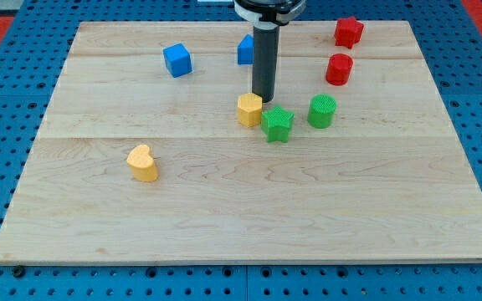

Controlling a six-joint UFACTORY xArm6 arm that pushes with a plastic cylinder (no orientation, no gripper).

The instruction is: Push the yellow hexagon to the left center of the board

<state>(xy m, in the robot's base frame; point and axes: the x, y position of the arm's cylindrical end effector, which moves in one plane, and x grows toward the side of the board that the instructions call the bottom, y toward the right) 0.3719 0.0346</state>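
The yellow hexagon [249, 109] sits near the middle of the wooden board [241, 209], touching or almost touching the green star [278, 124] on its right. My rod comes down from the view's top, and my tip [263, 99] stands just above and to the right of the yellow hexagon, close against its upper right edge. The left center of the board lies far to the hexagon's left.
A yellow heart-shaped block [142, 162] lies lower left. A blue cube [176, 60] is upper left; another blue block [245, 50] is partly hidden behind the rod. A green cylinder [322, 110], a red cylinder [339, 68] and a red star [348, 32] stand to the right.
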